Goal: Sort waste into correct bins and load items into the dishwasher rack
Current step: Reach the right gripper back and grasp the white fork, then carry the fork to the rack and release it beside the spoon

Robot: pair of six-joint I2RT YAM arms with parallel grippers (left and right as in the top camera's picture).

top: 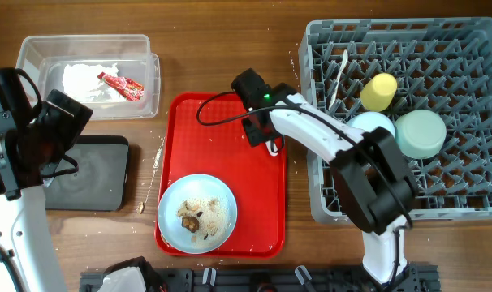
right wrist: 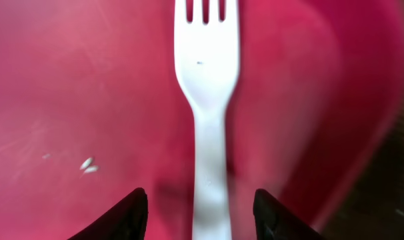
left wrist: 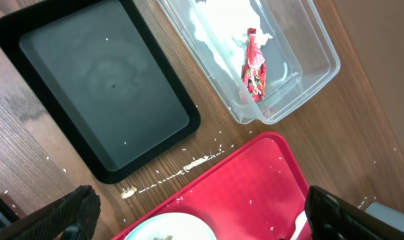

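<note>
The white plastic fork (right wrist: 209, 67) lies on the red tray (right wrist: 69, 80), tines pointing away. My right gripper (right wrist: 203, 217) is open with a finger on each side of the fork's handle; in the overhead view it (top: 260, 122) hangs over the tray's upper right corner. My left gripper (left wrist: 202, 223) is open and empty above the black tray (left wrist: 102, 87). The clear tub (left wrist: 289, 40) holds white napkins (left wrist: 219, 27) and the red-and-white wrapper (left wrist: 254, 67). The light blue plate (top: 197, 212) carries rice and brown scraps.
The grey rack (top: 473, 105) at right holds the white spoon (top: 341, 75), yellow cup (top: 378, 92), light blue bowl (top: 368, 124) and pale green bowl (top: 420, 133). Rice grains are scattered on the wood (left wrist: 182, 170) between the black tray and the red tray.
</note>
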